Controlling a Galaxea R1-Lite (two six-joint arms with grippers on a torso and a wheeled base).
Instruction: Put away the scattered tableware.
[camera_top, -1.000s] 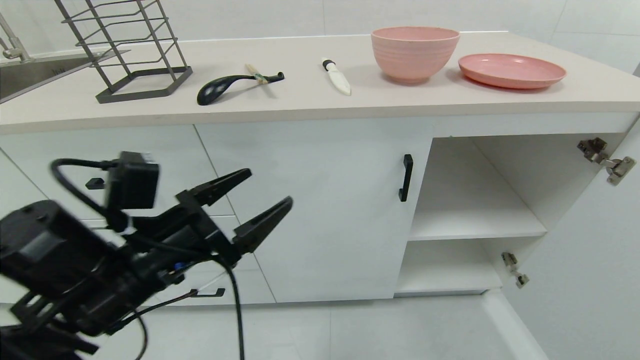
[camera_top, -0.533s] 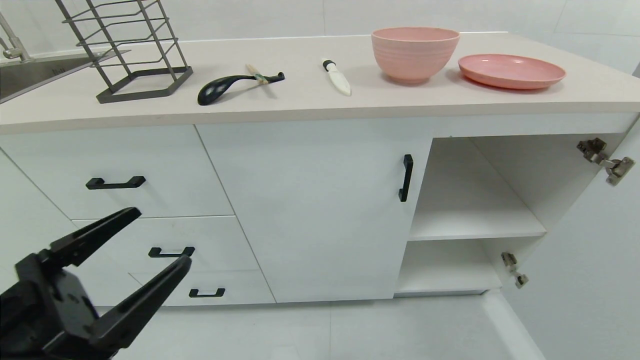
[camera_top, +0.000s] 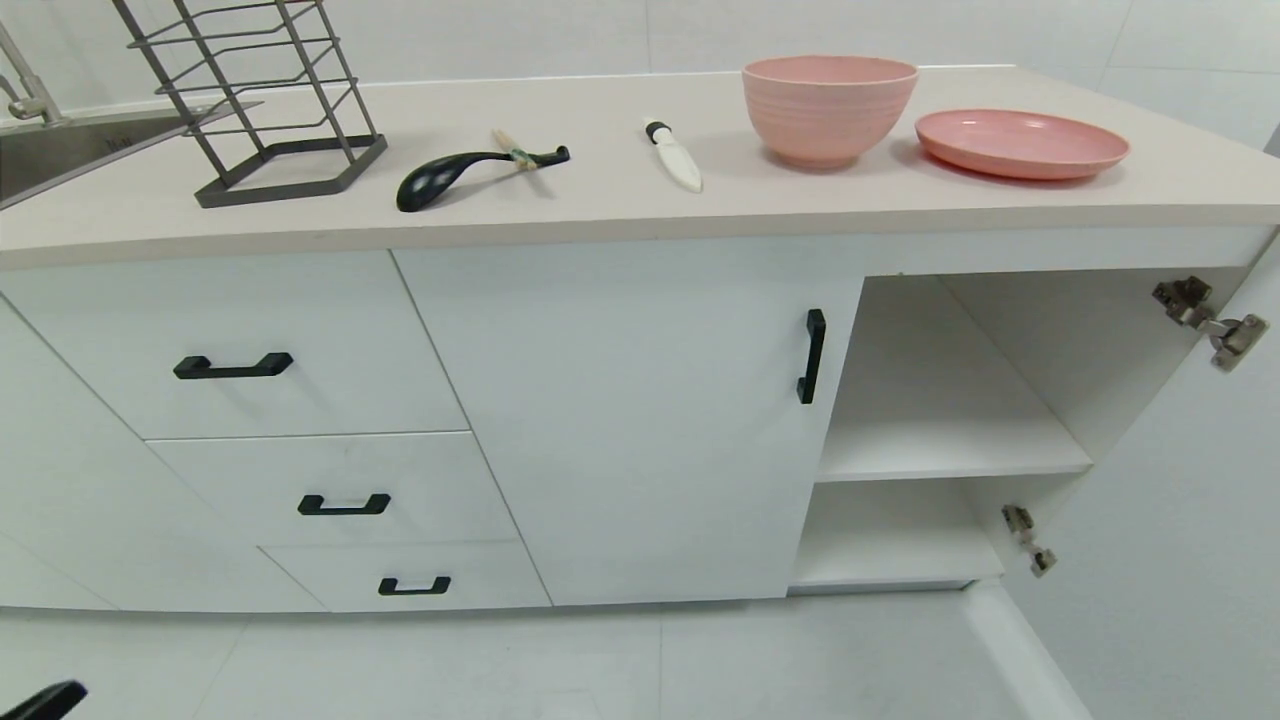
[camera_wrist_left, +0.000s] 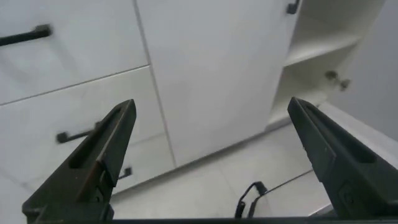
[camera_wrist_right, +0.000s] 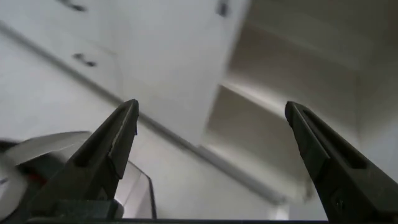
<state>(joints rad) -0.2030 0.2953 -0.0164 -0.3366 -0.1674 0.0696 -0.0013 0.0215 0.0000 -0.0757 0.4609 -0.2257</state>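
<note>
On the counter (camera_top: 600, 205) lie a pink bowl (camera_top: 828, 105), a pink plate (camera_top: 1020, 143), a white knife (camera_top: 675, 157) with a black band, a black spoon (camera_top: 470, 170) and chopsticks (camera_top: 512, 148) crossing the spoon's handle. My left gripper (camera_wrist_left: 211, 106) hangs open and empty low before the drawers, well below the counter. One of its fingertips (camera_top: 45, 700) pokes in at the head view's bottom left corner. Facing the open cupboard, my right gripper (camera_wrist_right: 211, 106) is open and empty too.
A dark wire dish rack (camera_top: 270, 100) stands at the counter's left beside a sink (camera_top: 70, 140). The right cupboard is open with two bare shelves (camera_top: 940, 460); its door (camera_top: 1180, 520) swings out at the right. Three drawers (camera_top: 340, 490) and a shut door (camera_top: 640, 420) fill the front.
My left arm has dropped down and to the left, from mid-height before the drawers almost out of the head view, its gripper staying open. The tableware has not moved.
</note>
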